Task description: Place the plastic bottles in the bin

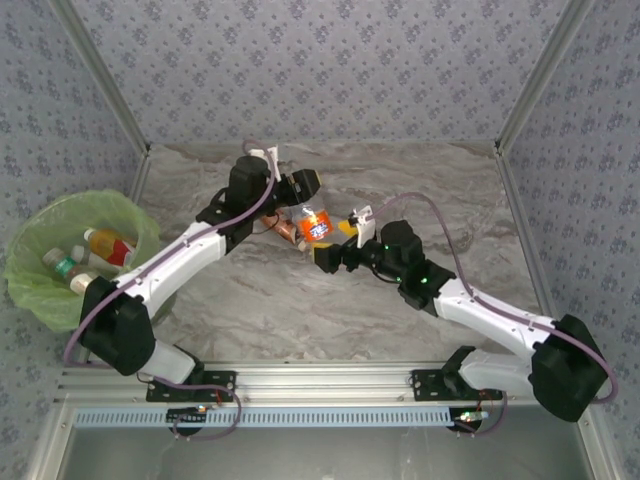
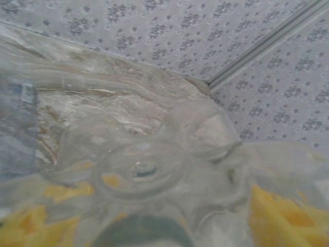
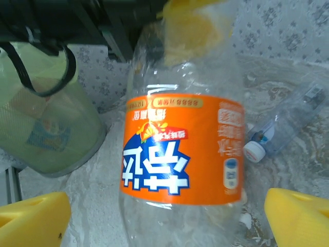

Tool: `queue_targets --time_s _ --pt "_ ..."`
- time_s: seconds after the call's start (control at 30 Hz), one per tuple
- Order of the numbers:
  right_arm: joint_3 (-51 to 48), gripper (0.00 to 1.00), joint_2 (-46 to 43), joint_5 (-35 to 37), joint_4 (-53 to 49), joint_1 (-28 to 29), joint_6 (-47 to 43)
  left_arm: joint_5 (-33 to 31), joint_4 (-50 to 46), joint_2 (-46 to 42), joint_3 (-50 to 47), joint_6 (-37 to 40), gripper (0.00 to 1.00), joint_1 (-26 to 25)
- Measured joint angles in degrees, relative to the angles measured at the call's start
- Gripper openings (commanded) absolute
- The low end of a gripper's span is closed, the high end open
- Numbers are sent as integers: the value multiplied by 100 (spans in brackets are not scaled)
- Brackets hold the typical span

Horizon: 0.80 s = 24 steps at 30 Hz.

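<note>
Left gripper [image 1: 306, 205] clamps the clear plastic bottle with orange label [image 1: 315, 223] at table centre. Right gripper [image 1: 338, 245] at its 4 o'clock, jaws wide, not touching it. Round green-bagged bin [image 1: 28, 270] at 9 o'clock, other bottles [image 1: 103, 245] inside.

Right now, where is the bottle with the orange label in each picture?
Top external: the orange bottle is near the middle, just above centre.
Left wrist: its clear base, very close up, low in the picture.
Right wrist: centre, with the label upside down.
Shared landmark: the marbled table, seen in all three.
</note>
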Motion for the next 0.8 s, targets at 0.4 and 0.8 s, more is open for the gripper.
queue_targets --time_s 0.4,0.8 --pt "-92 99 -306 1604 -378 -396 796 -514 -651 -791 -57 560 47 90" --pt "-120 99 -238 1878 -361 -409 960 -970 -1716 -1484 166 1119 47 98"
